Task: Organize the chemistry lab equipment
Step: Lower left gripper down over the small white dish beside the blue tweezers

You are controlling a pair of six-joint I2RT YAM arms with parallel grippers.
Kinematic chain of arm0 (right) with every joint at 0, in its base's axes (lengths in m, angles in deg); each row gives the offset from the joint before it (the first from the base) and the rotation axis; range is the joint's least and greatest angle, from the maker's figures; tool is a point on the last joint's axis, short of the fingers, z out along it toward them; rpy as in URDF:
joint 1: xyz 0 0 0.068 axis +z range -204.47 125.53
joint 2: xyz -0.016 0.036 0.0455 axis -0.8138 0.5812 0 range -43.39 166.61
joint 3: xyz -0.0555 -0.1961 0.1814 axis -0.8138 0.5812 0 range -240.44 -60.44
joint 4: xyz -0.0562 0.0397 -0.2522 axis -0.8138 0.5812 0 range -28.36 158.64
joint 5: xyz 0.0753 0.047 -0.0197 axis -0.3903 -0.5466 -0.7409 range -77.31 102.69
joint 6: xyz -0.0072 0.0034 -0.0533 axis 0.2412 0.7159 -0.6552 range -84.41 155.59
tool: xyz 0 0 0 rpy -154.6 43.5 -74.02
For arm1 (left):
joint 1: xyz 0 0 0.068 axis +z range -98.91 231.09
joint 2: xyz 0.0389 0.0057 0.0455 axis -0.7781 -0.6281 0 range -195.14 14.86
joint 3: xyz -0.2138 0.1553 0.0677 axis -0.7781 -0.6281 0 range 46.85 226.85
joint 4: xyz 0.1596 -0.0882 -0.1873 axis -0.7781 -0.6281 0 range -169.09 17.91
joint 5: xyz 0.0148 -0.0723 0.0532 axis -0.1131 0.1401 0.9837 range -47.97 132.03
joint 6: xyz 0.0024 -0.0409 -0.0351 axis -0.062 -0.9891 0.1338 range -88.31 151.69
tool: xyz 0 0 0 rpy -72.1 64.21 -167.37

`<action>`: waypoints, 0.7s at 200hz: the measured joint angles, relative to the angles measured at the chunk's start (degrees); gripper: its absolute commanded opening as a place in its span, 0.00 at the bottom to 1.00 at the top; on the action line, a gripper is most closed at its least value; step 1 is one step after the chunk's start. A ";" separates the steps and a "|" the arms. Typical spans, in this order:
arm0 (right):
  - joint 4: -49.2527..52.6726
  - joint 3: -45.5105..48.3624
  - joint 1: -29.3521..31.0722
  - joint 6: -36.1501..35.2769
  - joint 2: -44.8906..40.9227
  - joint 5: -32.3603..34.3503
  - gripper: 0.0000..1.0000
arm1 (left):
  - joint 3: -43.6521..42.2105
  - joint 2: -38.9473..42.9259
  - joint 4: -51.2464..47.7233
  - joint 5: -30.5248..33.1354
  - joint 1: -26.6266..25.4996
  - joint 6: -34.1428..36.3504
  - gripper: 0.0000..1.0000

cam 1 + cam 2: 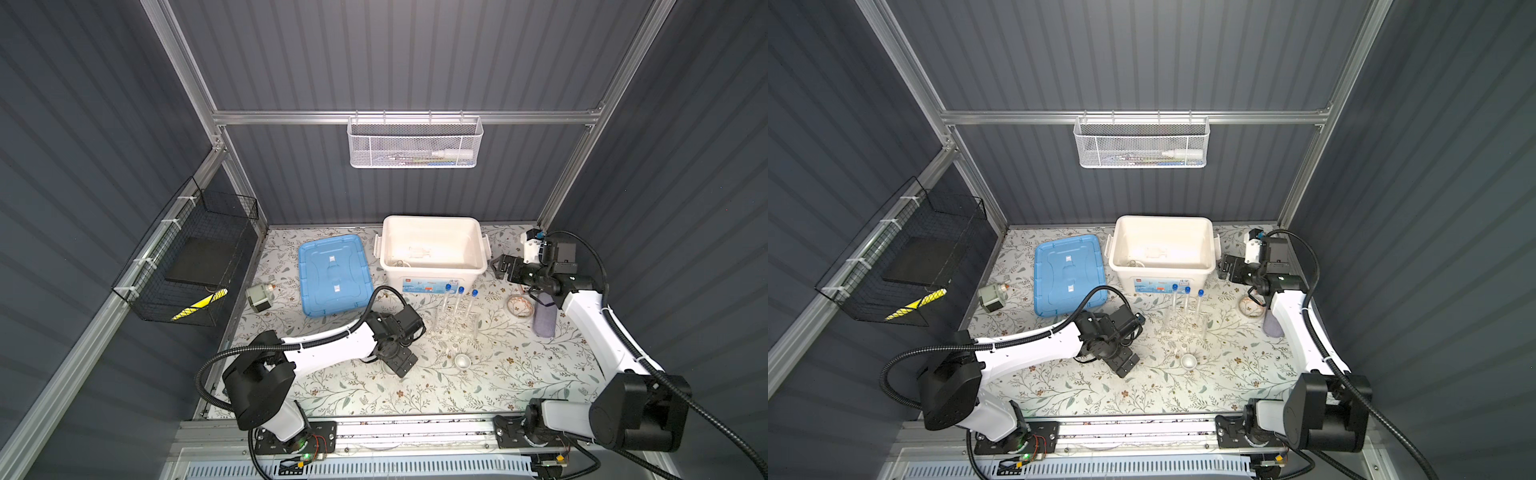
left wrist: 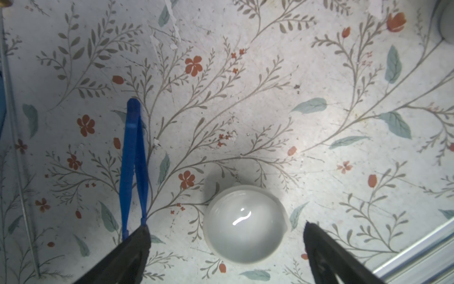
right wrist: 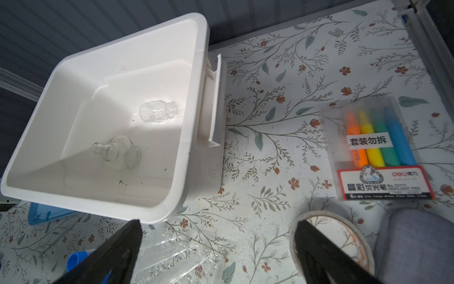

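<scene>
A small white dish [image 2: 245, 225] lies on the floral table between the tips of my open left gripper [image 2: 226, 225], untouched. Blue tweezers [image 2: 134, 167] and a thin rod [image 2: 19, 159] lie beside it. A second dish [image 1: 462, 361] sits further right. Three blue-capped test tubes [image 1: 459, 305] stand in the clear rack [image 1: 455, 328]. Two clear glass flasks [image 3: 158, 112] lie inside the white bin [image 1: 432, 266]. My right gripper [image 1: 505, 268] hovers open and empty beside the bin's right side, above the table.
The blue lid [image 1: 332, 274] lies left of the bin, with a grey motor [image 1: 259, 296] further left. A tape roll [image 1: 519, 306], a grey pouch [image 1: 544, 318] and a highlighter pack [image 3: 378, 150] crowd the right side. Wire baskets hang on the left and back walls.
</scene>
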 measured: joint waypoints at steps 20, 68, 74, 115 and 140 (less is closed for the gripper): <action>-0.02 0.13 -0.02 0.00 -0.04 0.00 0.99 | 0.00 0.00 -0.20 0.33 -0.26 -2.27 0.99; 0.02 0.87 -0.02 -0.17 -0.66 -0.02 0.99 | -0.24 0.00 -0.37 0.90 -0.63 -8.00 0.99; 0.00 0.92 -0.02 -0.17 -0.74 -0.02 0.99 | -0.26 0.00 -0.55 1.01 -0.63 -8.92 0.99; -0.02 1.31 -0.02 -0.20 -0.92 -0.02 0.99 | -0.28 -0.22 -1.38 1.42 -1.20 -15.58 0.99; 0.02 1.49 -0.02 -0.24 -0.92 -0.02 0.99 | -0.20 -1.40 -1.97 1.79 -1.55 -20.15 0.99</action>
